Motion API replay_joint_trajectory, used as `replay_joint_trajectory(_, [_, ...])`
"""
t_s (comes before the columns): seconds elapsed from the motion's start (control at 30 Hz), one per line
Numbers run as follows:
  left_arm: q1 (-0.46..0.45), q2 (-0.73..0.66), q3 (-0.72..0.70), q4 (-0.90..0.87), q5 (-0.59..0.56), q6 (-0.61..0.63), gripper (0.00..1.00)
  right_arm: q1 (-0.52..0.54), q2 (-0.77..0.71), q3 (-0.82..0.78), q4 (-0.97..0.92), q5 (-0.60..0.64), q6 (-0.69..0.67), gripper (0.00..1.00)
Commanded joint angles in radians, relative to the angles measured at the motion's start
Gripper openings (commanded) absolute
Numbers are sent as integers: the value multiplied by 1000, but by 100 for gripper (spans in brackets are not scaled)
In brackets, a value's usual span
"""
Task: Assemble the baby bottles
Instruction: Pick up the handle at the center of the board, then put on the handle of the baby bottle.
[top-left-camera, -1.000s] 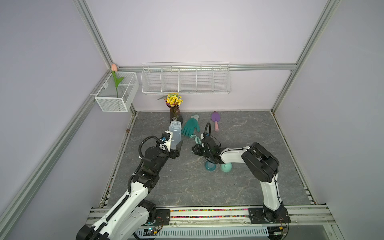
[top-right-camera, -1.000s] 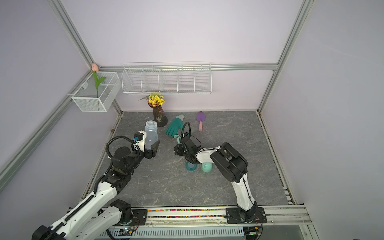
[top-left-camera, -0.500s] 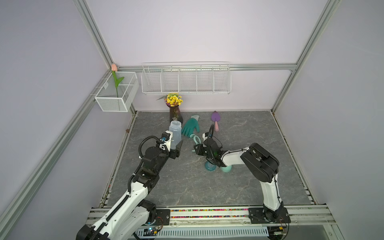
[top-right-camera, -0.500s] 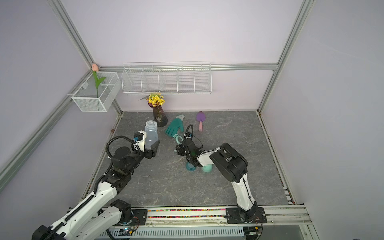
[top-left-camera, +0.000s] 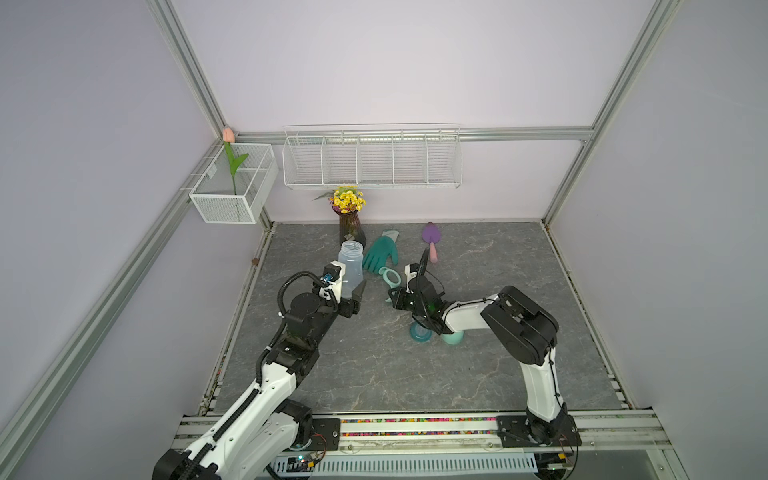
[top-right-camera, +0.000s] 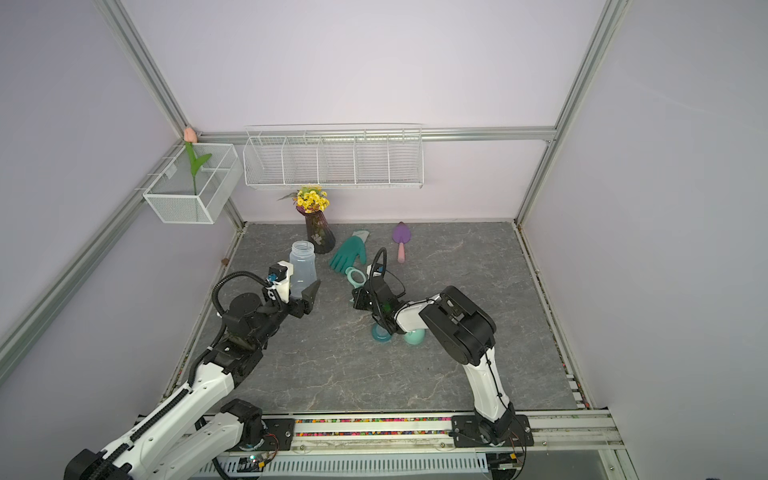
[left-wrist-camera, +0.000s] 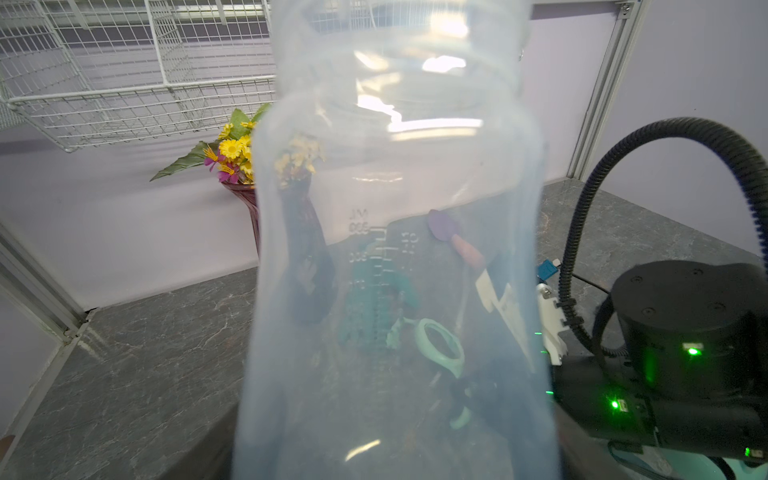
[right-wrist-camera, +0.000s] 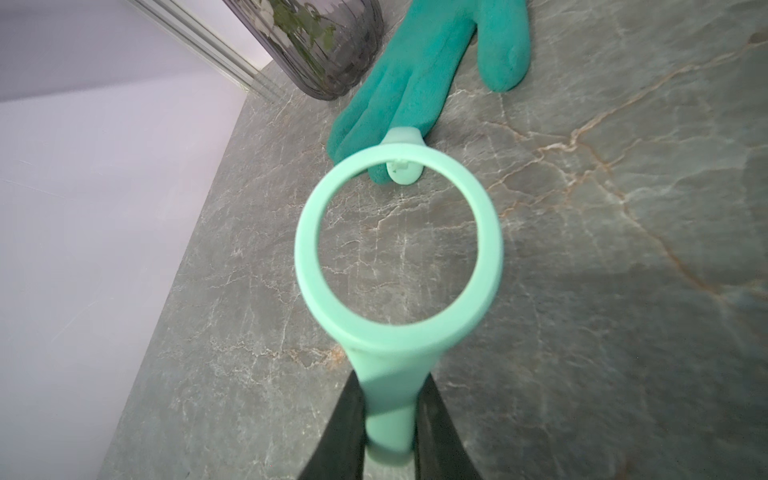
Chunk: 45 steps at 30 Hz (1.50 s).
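Two hands are both loaded. Furthest left, the left hand (top-left-camera: 353, 291) has its fingers spread wide around the frosted bottle body (top-left-camera: 351, 266), gripping its lower part and holding it upright, mouth up, above the desk (top-left-camera: 498, 270). Behind it, against the back wall, stands a dark vase (top-left-camera: 352, 228) of yellow flowers. Just beside the vase a teal glove (top-left-camera: 380, 255) lies flat. Next comes the mint-green ring (top-left-camera: 390, 277), its far handle at the glove's fingertips. The right hand (right-wrist-camera: 388, 399) is pinched tight on the ring's near handle. A purple trowel (top-left-camera: 430, 239) lies further back. Partly hidden under the right arm, the teal collar (top-left-camera: 419, 333) and mint cap (top-left-camera: 453, 338) sit side by side on the desk.
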Motion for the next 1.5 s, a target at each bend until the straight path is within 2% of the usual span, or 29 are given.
replay_joint_trajectory(0.0, [4, 4, 2, 32, 0, -16, 0, 3, -53, -16, -34, 14, -77, 12])
replay_joint_trajectory(0.17, [5, 15, 4, 36, 31, -13, 0, -2, -141, 2, -144, -16, -186, 7])
replay_joint_trajectory(0.4, [4, 22, 2, 74, 124, -3, 0, -65, -329, 87, -458, -97, -321, 7])
replay_joint_trajectory(0.57, [4, 50, -3, 97, 291, 40, 0, -118, -451, 253, -797, -155, -481, 7])
replay_joint_trajectory(0.8, [5, 103, 50, 40, 510, 112, 0, -159, -538, 525, -1176, -404, -686, 7])
replay_joint_trajectory(0.9, [5, 117, 75, 19, 568, 134, 0, -160, -568, 561, -1222, -486, -703, 7])
replay_joint_trajectory(1.03, [4, 121, 86, 21, 582, 142, 0, -152, -585, 563, -1221, -609, -676, 7])
replay_joint_trajectory(1.47, [3, 133, 119, 39, 588, 138, 0, -66, -577, 528, -1240, -660, -699, 7])
